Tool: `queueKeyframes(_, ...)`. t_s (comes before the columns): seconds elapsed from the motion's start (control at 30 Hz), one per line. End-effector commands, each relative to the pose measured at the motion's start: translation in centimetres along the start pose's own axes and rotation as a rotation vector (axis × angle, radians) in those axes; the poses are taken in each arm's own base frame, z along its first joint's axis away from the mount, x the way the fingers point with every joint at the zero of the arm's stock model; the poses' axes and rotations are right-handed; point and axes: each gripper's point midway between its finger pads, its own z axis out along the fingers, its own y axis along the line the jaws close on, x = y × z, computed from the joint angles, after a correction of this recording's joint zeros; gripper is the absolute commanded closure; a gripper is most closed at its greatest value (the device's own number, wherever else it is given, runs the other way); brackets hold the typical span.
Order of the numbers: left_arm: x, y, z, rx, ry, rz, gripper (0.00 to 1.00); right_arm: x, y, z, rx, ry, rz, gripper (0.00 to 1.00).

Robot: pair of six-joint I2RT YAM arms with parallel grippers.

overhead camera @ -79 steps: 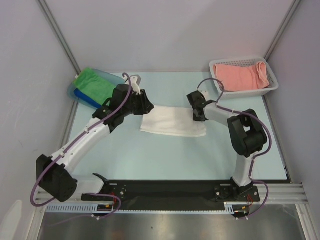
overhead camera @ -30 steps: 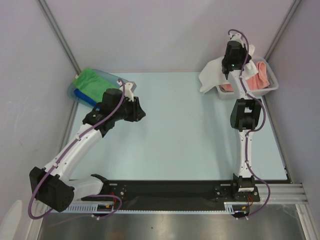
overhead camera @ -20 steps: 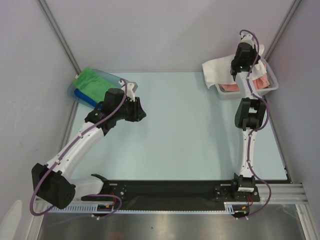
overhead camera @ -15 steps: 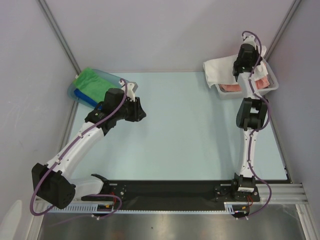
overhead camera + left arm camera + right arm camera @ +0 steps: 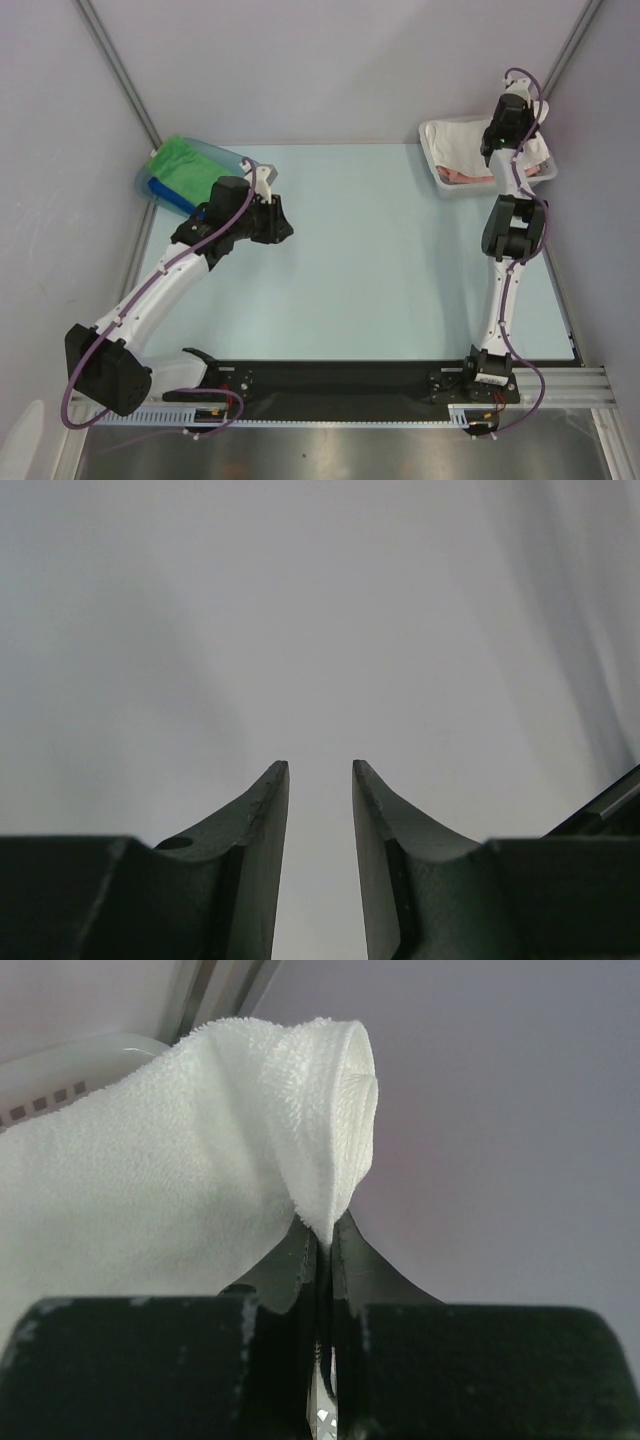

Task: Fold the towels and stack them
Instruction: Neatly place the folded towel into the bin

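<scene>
top view: the right gripper (image 5: 493, 148), upper right, holds a white towel (image 5: 455, 140) draped over the basket (image 5: 445, 190); a green towel (image 5: 185, 165) lies upper left. left wrist: the left gripper (image 5: 320, 780) stands narrowly parted, empty. right wrist: jaws pinched tight on the white fold.

The pale blue rectangular surface (image 5: 380, 280) lies flat between grey walls, with metal posts rising at its two far corners. At about 10 o'clock, close to the far left corner, a translucent blue plastic tray (image 5: 236, 159) rests on it, set at a slant to the edges. At about 2 o'clock, in the far right corner, stands a white perforated plastic basket (image 5: 462, 189). Along the near edge, at 6 o'clock, runs a black mounting plate (image 5: 340, 380) carrying both arm bases.
</scene>
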Motion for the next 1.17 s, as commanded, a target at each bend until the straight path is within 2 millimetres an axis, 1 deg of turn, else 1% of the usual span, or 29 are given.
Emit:
queueKeyframes(0.0,-0.7,0.0,0.2,0.015,-0.022,0.025,0.63,-1.3,-1.5,0.4,0.019,-0.036,0.075,1.0)
queueKeyframes(0.07,-0.6,-0.1,0.2,0.018,-0.02,0.023,0.63,-0.9,-1.2,0.6,0.001,-0.027,0.095,0.92)
queueKeyframes(0.1,-0.6,-0.1,0.3,0.019,-0.018,0.022,0.63,-0.7,-1.2,0.5,-0.008,-0.019,0.1,0.84)
queueKeyframes(0.13,-0.6,-0.1,0.3,0.019,-0.02,0.024,0.63,-0.8,-0.7,0.5,-0.037,-0.021,0.108,0.62)
queueKeyframes(0.2,-0.6,0.0,0.3,0.016,-0.018,0.024,0.63,-1.1,-0.2,0.1,-0.076,-0.016,0.154,0.33)
queueKeyframes(0.23,-0.7,0.0,0.2,0.014,-0.021,0.023,0.62,-1.1,-0.1,-0.1,-0.092,-0.002,0.16,0.22)
queueKeyframes(0.27,-0.6,0.1,0.1,0.014,-0.021,0.023,0.62,-2.4,-0.4,-0.3,-0.106,-0.02,0.192,0.0)
queueKeyframes(0.3,-0.6,0.1,0.1,0.011,-0.023,0.025,0.61,-2.2,-0.1,-0.5,-0.127,0.005,0.216,0.0)
queueKeyframes(0.4,-0.8,0.1,-0.3,0.006,-0.036,0.03,0.6,-4.5,-0.6,-1.9,-0.183,0.003,0.3,0.0)
queueKeyframes(0.47,-1.1,0.2,-0.7,-0.004,-0.051,0.033,0.6,-7.7,-1.3,-4.2,-0.234,-0.034,0.36,0.0)
queueKeyframes(0.5,-1.3,0.2,-0.8,-0.006,-0.059,0.035,0.6,-7.5,-0.8,-5.0,-0.259,-0.015,0.377,0.0)
queueKeyframes(0.53,-1.4,0.2,-1.0,-0.008,-0.066,0.036,0.59,-8.8,0.5,-6.8,-0.304,-0.028,0.389,0.0)
queueKeyframes(0.57,-1.6,0.1,-1.3,-0.009,-0.075,0.038,0.59,-11.4,-1.0,-8.9,-0.313,-0.068,0.423,0.0)
queueKeyframes(0.6,-1.7,0.1,-1.4,-0.009,-0.08,0.037,0.59,-10.8,0.3,-10.2,-0.339,-0.046,0.408,0.0)
queueKeyframes(0.63,-1.8,0.2,-1.5,-0.016,-0.09,0.039,0.59,-12.2,1.3,-12.7,-0.357,-0.06,0.423,0.0)
queueKeyframes(0.67,-2.0,0.2,-1.8,-0.018,-0.1,0.04,0.59,-13.8,0.4,-14.7,-0.362,-0.084,0.44,0.0)
queueKeyframes(0.7,-2.1,0.3,-1.9,-0.022,-0.102,0.039,0.59,-13.3,1.8,-16.8,-0.39,-0.067,0.417,0.0)
queueKeyframes(0.73,-2.2,0.3,-2.1,-0.023,-0.109,0.039,0.59,-13.2,2.2,-18.2,-0.389,-0.057,0.419,0.0)
queueKeyframes(0.77,-2.5,0.3,-2.5,-0.028,-0.126,0.04,0.59,-15.0,2.3,-21.8,-0.432,-0.084,0.432,0.0)
queueKeyframes(0.8,-2.7,0.3,-2.7,-0.029,-0.138,0.038,0.59,-14.8,2.7,-23.4,-0.457,-0.077,0.421,0.0)
queueKeyframes(0.83,-2.8,0.4,-2.9,-0.031,-0.145,0.038,0.59,-12.4,4.5,-25.0,-0.494,-0.031,0.394,0.0)
queueKeyframes(0.87,-2.9,0.5,-3.1,-0.039,-0.152,0.038,0.59,-12.9,5.4,-27.7,-0.558,-0.041,0.42,0.0)
queueKeyframes(0.9,-3.1,0.6,-3.4,-0.044,-0.164,0.035,0.59,-13.3,4.4,-29.7,-0.59,-0.059,0.441,0.0)
queueKeyframes(0.93,-3.2,0.8,-3.5,-0.051,-0.169,0.035,0.59,-10.9,5.7,-31.2,-0.639,-0.017,0.422,0.0)
queueKeyframes(0.97,-3.3,0.8,-3.7,-0.054,-0.177,0.036,0.59,-10.0,6.2,-32.6,-0.683,0.0,0.44,0.0)
queueKeyframes(1.0,-3.3,1.0,-3.7,-0.062,-0.179,0.033,0.59,-10.5,5.3,-34.7,-0.727,-0.027,0.466,0.0)
queueKeyframes(1.03,-3.4,1.1,-3.9,-0.064,-0.186,0.032,0.59,-9.8,5.5,-35.6,-0.765,-0.02,0.469,0.0)
queueKeyframes(1.07,-3.5,1.3,-4.0,-0.071,-0.192,0.027,0.59,-7.1,6.5,-36.1,-0.784,0.022,0.452,0.0)
queueKeyframes(1.13,-3.6,1.6,-4.1,-0.075,-0.2,0.021,0.59,-6.2,5.4,-36.4,-0.765,0.041,0.467,0.0)
